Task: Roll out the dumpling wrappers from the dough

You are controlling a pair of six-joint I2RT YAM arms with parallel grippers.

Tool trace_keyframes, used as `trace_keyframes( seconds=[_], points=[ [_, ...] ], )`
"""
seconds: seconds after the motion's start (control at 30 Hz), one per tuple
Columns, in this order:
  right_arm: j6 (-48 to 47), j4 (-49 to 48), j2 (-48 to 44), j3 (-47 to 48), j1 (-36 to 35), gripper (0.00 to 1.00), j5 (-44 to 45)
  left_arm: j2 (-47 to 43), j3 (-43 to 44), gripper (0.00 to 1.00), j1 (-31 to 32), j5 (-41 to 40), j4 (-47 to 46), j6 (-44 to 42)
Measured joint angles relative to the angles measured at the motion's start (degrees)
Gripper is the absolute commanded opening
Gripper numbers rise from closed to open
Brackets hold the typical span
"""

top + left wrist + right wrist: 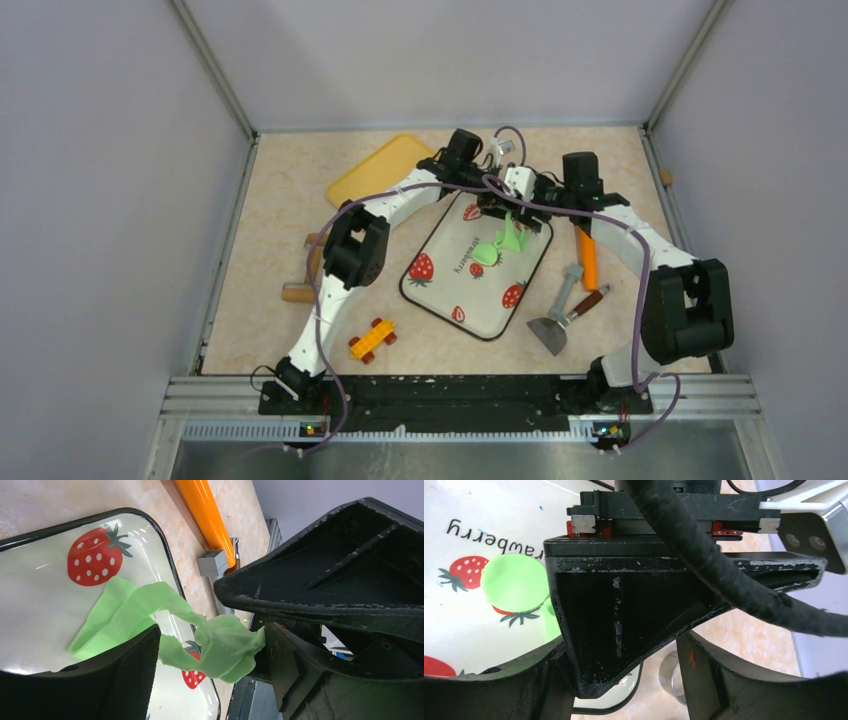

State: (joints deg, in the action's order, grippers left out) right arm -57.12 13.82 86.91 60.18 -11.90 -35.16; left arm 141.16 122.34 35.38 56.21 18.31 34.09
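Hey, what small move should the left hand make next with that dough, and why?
Probably lower the left hand and lay the dough on the tray. It grips the dough, which trails in a ragged strand toward the tray beside the one flat wrapper; rolling likely needs it lying flat. The right hand is open.

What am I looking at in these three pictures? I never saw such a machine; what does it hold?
Two robot arms are bolted to a table. One picture looks down from above; the other two come from a camera on each wrist. On the table lies a strawberry tray with a flat green wrapper; nearby are a scraper, an orange tool and a toy car. The left gripper seems to pinch the stretched green dough above the tray; the right gripper is open beside it.
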Motion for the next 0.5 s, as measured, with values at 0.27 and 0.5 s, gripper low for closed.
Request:
trace_keyframes(
  seconds=[0.27,0.5],
  points=[
    [-0.4,-0.4,0.0,-0.6,-0.6,0.65,0.6,0.0,2.8,0.75,0.5,-0.8,7.3,-6.4],
    [-2.4,0.9,0.0,-0.6,-1.4,0.65,0.8,1.1,5.9,0.72,0.5,-1.4,13.7,-12.7]
  ],
)
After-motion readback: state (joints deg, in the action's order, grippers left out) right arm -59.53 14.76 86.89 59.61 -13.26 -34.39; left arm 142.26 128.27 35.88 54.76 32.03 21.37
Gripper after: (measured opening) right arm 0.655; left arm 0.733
